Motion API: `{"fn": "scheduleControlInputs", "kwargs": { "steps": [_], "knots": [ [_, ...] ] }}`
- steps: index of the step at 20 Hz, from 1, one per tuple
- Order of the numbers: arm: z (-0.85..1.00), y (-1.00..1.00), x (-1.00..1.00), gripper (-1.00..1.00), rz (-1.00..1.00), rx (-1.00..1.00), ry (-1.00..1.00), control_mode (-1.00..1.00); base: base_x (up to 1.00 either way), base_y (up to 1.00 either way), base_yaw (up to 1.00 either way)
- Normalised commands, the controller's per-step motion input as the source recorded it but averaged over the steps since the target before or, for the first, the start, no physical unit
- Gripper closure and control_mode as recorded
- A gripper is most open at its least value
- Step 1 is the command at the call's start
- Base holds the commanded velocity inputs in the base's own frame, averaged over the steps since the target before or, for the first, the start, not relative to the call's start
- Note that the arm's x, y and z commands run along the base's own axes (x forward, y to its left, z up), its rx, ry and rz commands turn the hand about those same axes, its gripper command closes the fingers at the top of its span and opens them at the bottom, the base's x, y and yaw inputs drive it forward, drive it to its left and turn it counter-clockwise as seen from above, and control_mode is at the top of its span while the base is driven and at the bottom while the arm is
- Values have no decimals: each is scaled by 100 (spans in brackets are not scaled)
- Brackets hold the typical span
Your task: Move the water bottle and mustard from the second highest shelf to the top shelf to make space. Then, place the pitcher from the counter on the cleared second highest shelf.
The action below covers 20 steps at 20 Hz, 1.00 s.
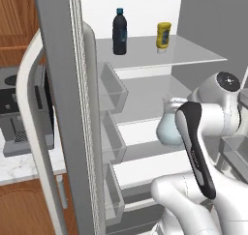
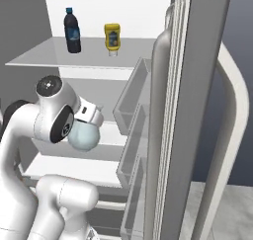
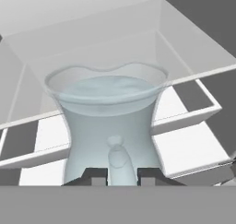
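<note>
I have the gripper clenched on the pitcher, its fingers pinching the small handle at the near wall. The pitcher stands upright, long axis vertical, flared rim up, ahead of the fingers and in front of the open fridge. Beyond it the second highest shelf lies bare, its front edge just past the rim, with open room above. Higher up, the bottle and mustard stand upright and apart on the top shelf. Door bins flank the opening.
</note>
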Motion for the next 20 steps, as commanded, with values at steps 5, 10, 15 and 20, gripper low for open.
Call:
{"fn": "scheduleControlInputs", "kwargs": {
  "steps": [5,10,15,20],
  "knots": [
    [-27,0,11,100,0,-10,-12,-100,0,0,0],
    [-11,0,2,100,0,-9,-19,-100,0,0,0],
    [0,-2,1,100,0,-1,-12,-100,0,0,0],
    [2,0,18,100,3,0,-2,-100,0,0,0]
  ]
}}
